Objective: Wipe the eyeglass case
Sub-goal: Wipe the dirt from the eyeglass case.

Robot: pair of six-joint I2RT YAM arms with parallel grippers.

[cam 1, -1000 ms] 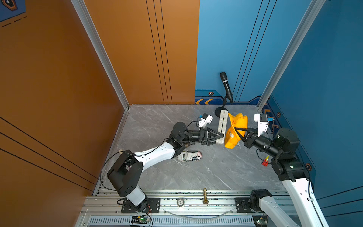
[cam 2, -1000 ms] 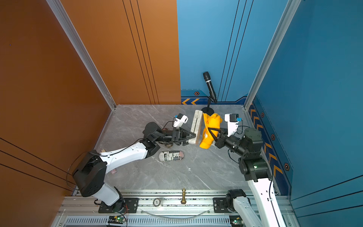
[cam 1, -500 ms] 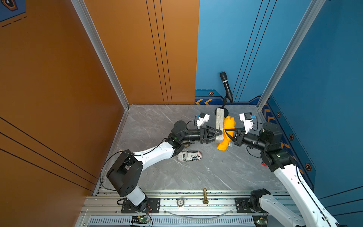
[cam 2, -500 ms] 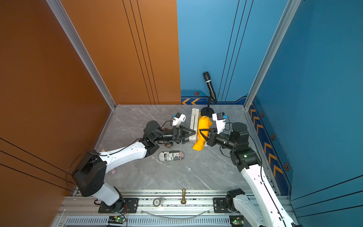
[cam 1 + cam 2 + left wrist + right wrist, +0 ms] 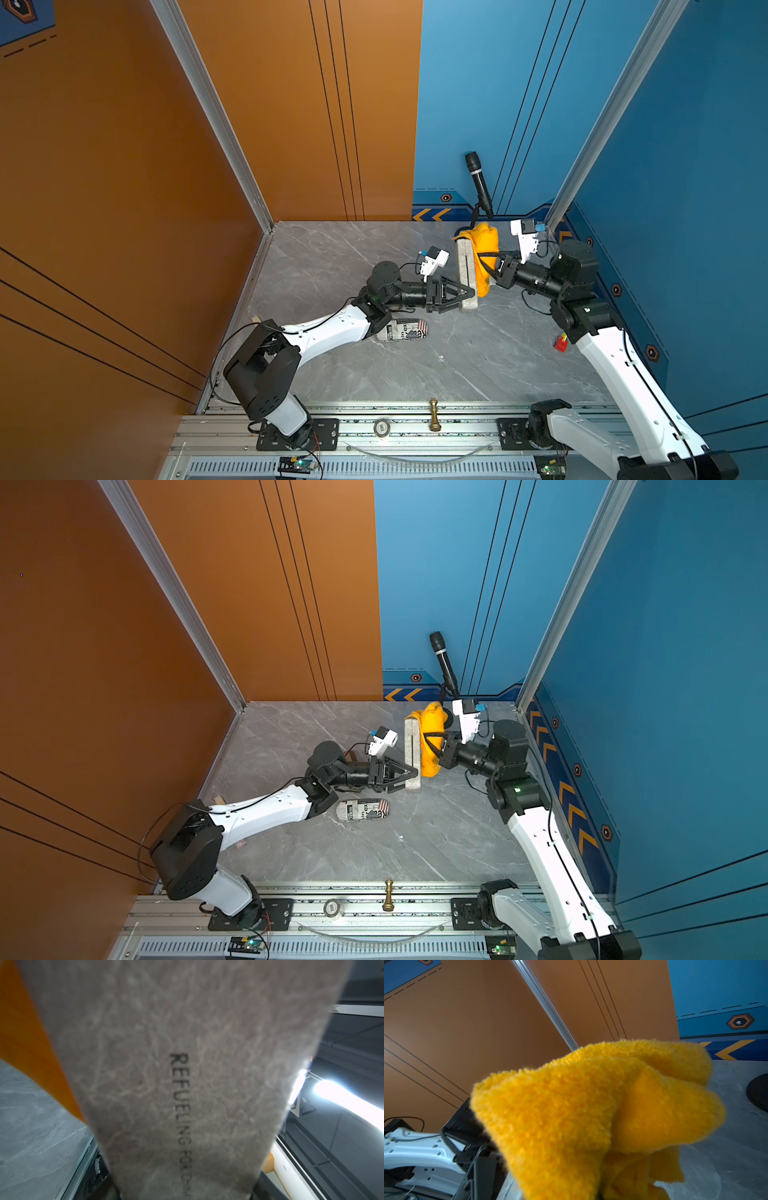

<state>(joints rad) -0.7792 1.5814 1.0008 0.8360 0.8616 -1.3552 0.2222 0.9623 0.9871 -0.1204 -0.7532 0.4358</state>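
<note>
Orange and blue walls (image 5: 124,166) enclose a grey table (image 5: 457,365), over whose far part the two arms are set facing each other. A felt case (image 5: 463,266) is held on end there, clamped near its lower end by the left gripper (image 5: 465,300); that end is held well clear of the table. A yellow cloth (image 5: 484,241) is bunched against the face turned to the right arm and draped over the case's top, and it is pinched in the closed right gripper (image 5: 492,268). Because the case is gripped at one end only, it is likely to be levered or twisted in the jaws if the cloth is pressed hard high up, and it could be dropped. The cloth could be dragged free by the felt's friction. A microphone (image 5: 478,183) stands just behind and could be knocked by a long stroke. A patterned pouch (image 5: 403,330) lies beneath the left arm and could be swept aside if that arm is lowered.
</note>
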